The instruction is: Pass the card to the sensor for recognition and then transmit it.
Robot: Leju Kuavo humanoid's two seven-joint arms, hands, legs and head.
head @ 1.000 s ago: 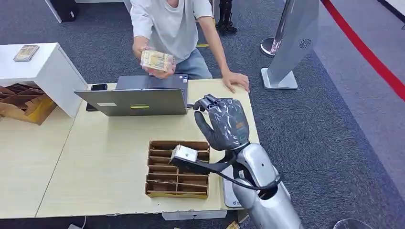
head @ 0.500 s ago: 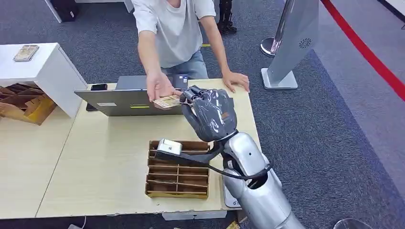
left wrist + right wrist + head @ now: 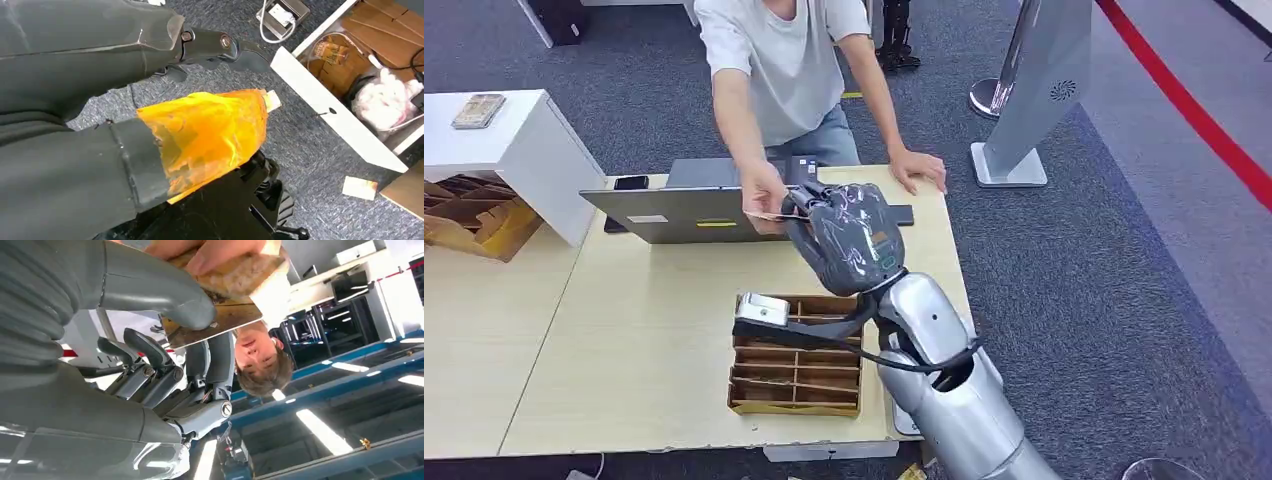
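The table (image 3: 574, 330) carries a laptop (image 3: 699, 212) and a wooden divided tray (image 3: 796, 375); a person (image 3: 784, 60) leans in from the far side. From the head view the right hand (image 3: 849, 238) is raised over the laptop's edge, meeting the person's hand (image 3: 764, 192). The right wrist view shows more closely the card (image 3: 220, 320), pinched between the thumb (image 3: 165, 295) and the fingers, with the person's fingers on it too. The left hand (image 3: 90, 50) hangs over carpet, seemingly holding nothing, though I cannot tell.
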